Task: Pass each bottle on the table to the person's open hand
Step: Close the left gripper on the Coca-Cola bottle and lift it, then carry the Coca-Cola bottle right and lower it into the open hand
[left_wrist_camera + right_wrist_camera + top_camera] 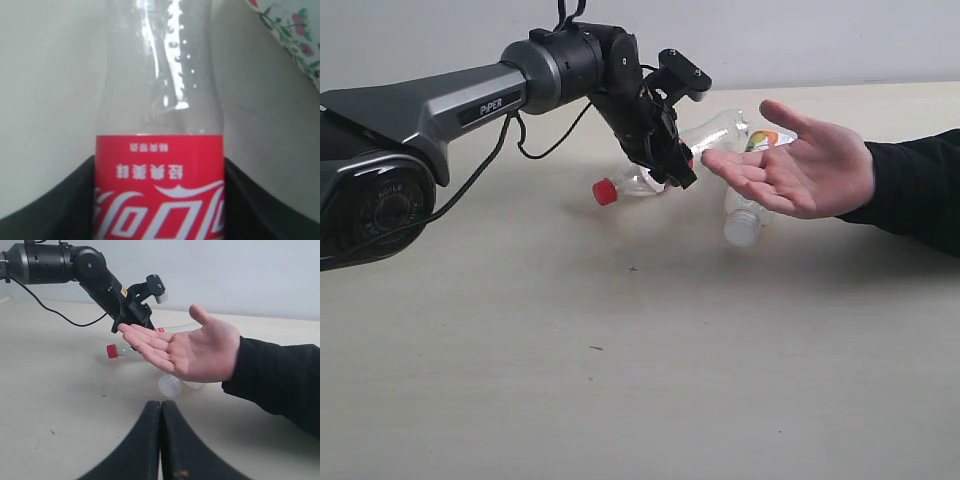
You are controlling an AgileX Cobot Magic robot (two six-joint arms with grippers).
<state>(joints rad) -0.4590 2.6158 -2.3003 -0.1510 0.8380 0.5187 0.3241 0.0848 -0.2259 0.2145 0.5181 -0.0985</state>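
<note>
The clear bottle (718, 128) with a red cap (606, 191) lies tilted, cap end low over the table (620, 380). My left gripper (672, 165) is shut on its red label (159, 200), one black finger pressed against each side. The person's open hand (810, 170) is held palm up just right of that gripper. A whitish bottle (742, 226) with a white cap lies under the hand, mostly hidden by it. A flowered label (295, 35) shows beside the clear bottle. The yellow bottle is out of view. My right gripper (160, 412) is shut on nothing, low in front of the hand (195, 352).
The left arm (470, 100) stretches across from the left edge over the table. The person's black sleeve (920, 190) enters from the right. A plain pale wall stands behind the table.
</note>
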